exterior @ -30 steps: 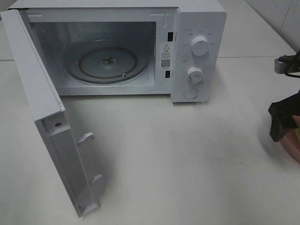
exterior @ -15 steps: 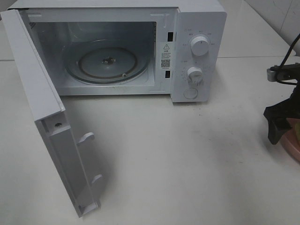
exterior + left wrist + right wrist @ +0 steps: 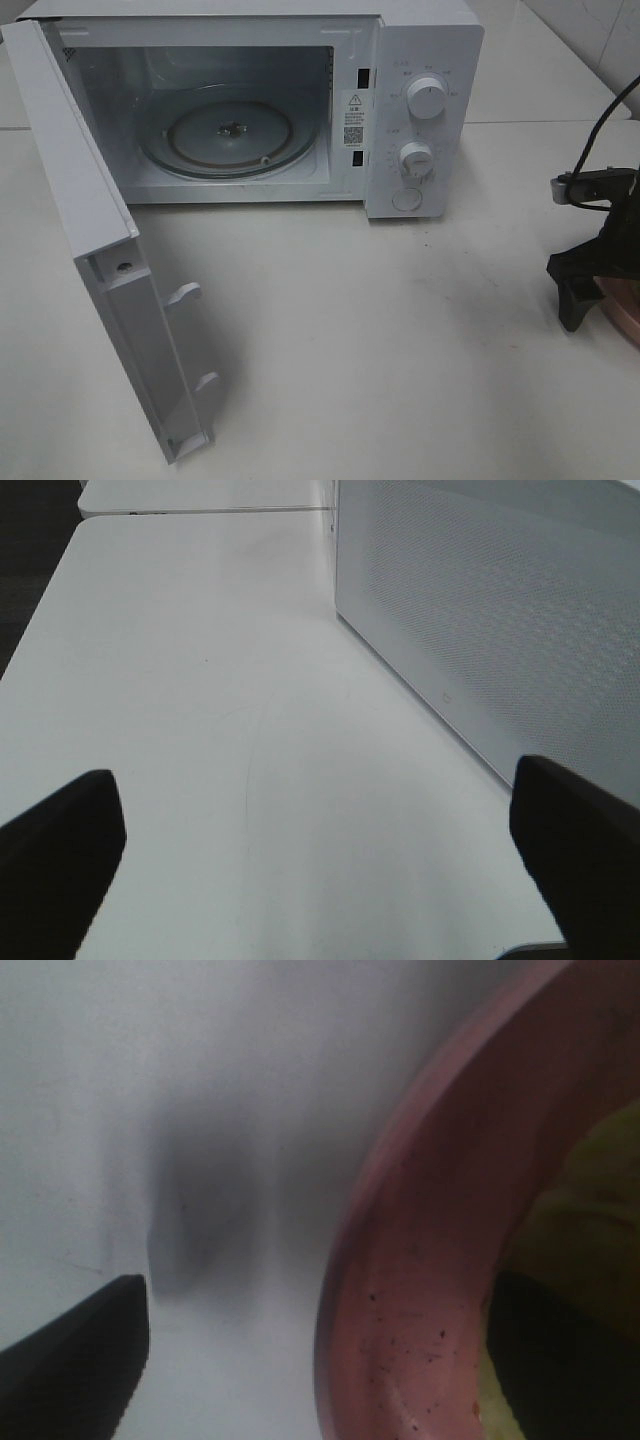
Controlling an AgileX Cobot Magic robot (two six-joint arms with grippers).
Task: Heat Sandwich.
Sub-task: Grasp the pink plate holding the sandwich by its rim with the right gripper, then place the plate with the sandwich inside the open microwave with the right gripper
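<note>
We record the left gripper (image 3: 315,780) only in its own wrist view. Its two black fingers (image 3: 60,855) stand wide apart with nothing between them, above the bare white table (image 3: 400,350). It sits just beside a white perforated panel (image 3: 480,630). The overhead view does not show this gripper.

At the far left of the table stands a white box-shaped microwave oven (image 3: 250,8). Its white door (image 3: 90,230) is swung fully open toward the near left, hinged on the left side. Inside the cavity lies a round clear glass turntable (image 3: 225,130), and we see nothing on it.

On the control panel at the oven's right are a white upper knob (image 3: 427,98), a white lower knob (image 3: 415,158) and a round white button (image 3: 407,199) beneath them.

At the right edge of the table is the black right gripper (image 3: 325,1330), lowered over the left rim of a round pink plate (image 3: 420,1260). Its jaws are spread wide and straddle that rim, one finger (image 3: 90,1350) over the table outside it and the other over the plate's inner surface. We cannot tell whether either finger touches the plate.

The sandwich (image 3: 600,1210) lies on the plate, well right of the oven. Only a blurred yellow-green part shows in the right wrist view, just beside the inner finger. It is not gripped.
</note>
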